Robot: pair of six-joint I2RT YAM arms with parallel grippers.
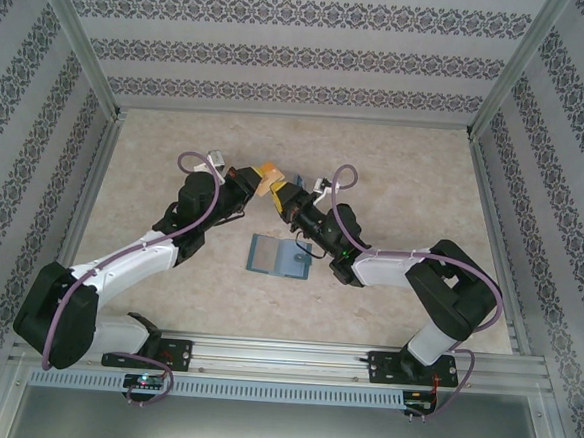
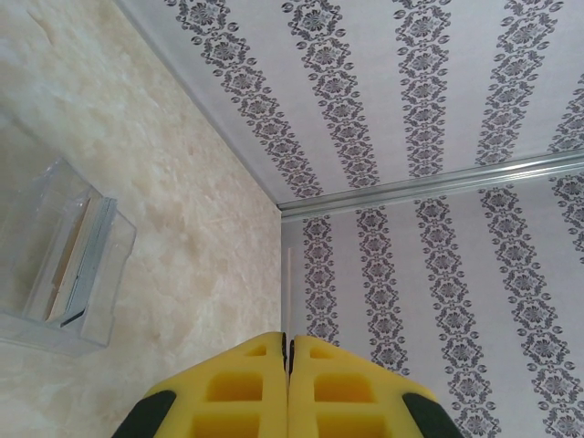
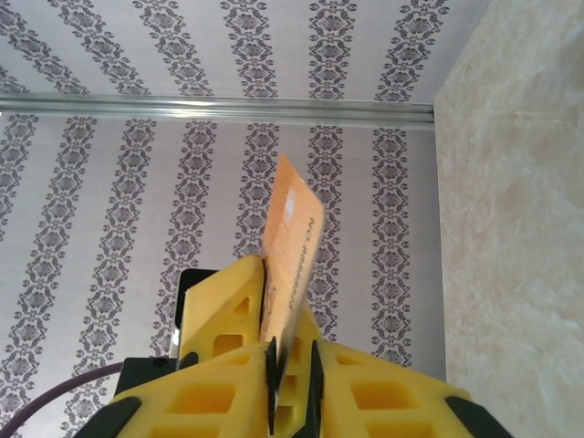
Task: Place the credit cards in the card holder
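Orange card pinched in left end effector, left arm stretched inward

No wording legible anywhere, orange card carries a faint line of dark print along its three o'clock edge, too small and slanted to read, pale patch toward its twelve o'clock end shows no characters

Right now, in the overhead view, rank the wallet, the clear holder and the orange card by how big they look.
1. wallet: plainly the largest.
2-3. clear holder and orange card: both look small and are partly hidden by the arms, so I won't rank them against each other.
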